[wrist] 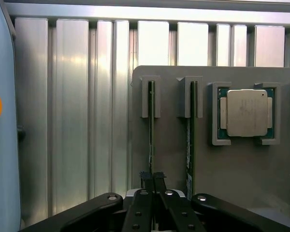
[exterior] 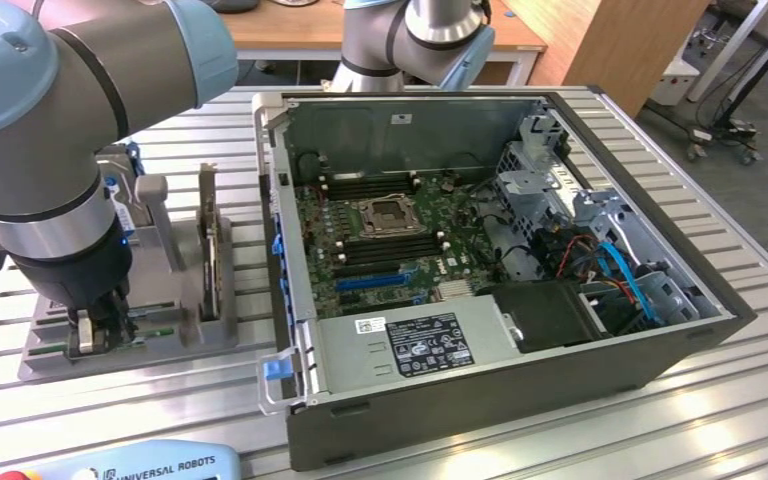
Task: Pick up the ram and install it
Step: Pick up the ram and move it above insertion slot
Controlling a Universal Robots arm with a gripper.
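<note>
Table (exterior: 731, 400): ribbed aluminium slats; its far and right edges show in the exterior view.
Computer case (exterior: 491, 405): dark tower lying on its side with the panel off, in the middle of the table.
Arm (exterior: 51, 150): grey and pale blue, at the exterior view's left. It is cut off at the top and hides much of what lies behind it.
Motherboard (exterior: 398, 235): green, flat in the case, with an empty processor socket. The memory slots beside the socket are too small to read.
Power supply (exterior: 411, 345): silver box with a label, at the near end of the case.
Holder tray (exterior: 51, 362): grey block left of the case, partly hidden by the arm.
Upright card (exterior: 207, 240): stands edge-on in the tray; its details are hard to make out.
Gripper (wrist: 153, 181): lowered over the tray, black fingertips (wrist: 146, 178) pinched together on the ram's thin edge.
Ram (wrist: 151, 125): narrow green stick seated edge-on in its tray slot, with the near end hidden between the fingertips.
Second stick (wrist: 191, 130): in the neighbouring slot, untouched.
Processor chip (wrist: 246, 112): silver-capped, in a pocket just beside the second stick.
</note>
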